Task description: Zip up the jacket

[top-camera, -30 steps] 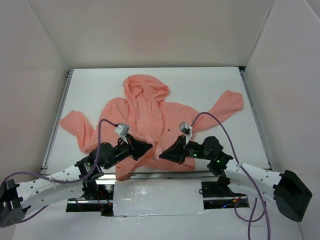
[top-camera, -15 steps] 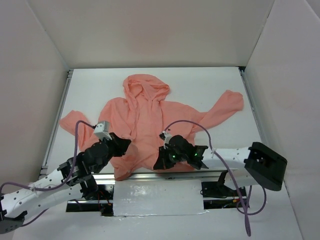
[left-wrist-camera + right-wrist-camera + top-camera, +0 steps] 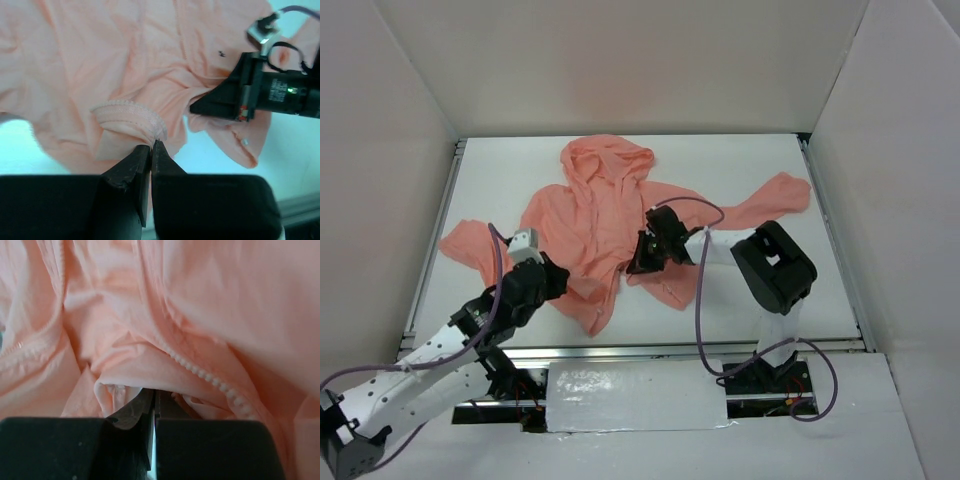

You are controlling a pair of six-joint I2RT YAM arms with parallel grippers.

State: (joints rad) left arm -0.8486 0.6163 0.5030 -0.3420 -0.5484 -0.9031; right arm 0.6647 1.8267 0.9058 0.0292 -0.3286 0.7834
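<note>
The salmon-pink jacket [image 3: 600, 215] lies crumpled on the white table, hood at the far side, sleeves spread left and right. My left gripper [image 3: 558, 283] is shut on a fold of the jacket's bottom hem; in the left wrist view [image 3: 151, 145] the ribbed hem bunches at its tips. My right gripper [image 3: 636, 265] is shut on the jacket's front by the zipper; in the right wrist view [image 3: 155, 392] fabric drapes over its tips and zipper teeth [image 3: 200, 374] run just above. The dark chest mark [image 3: 220, 52] shows beside the right gripper [image 3: 197, 106].
White walls stand on three sides of the table. Metal rails run along its left edge [image 3: 435, 250] and right edge [image 3: 835, 240]. A silver-taped strip [image 3: 635, 395] lies at the near edge between the arm bases. Purple cables loop off both arms.
The right gripper moved away from the near edge toward the table's middle; the left gripper moved left. The jacket's lower hem went with them and bunched up; the hood slid farther back and left.
</note>
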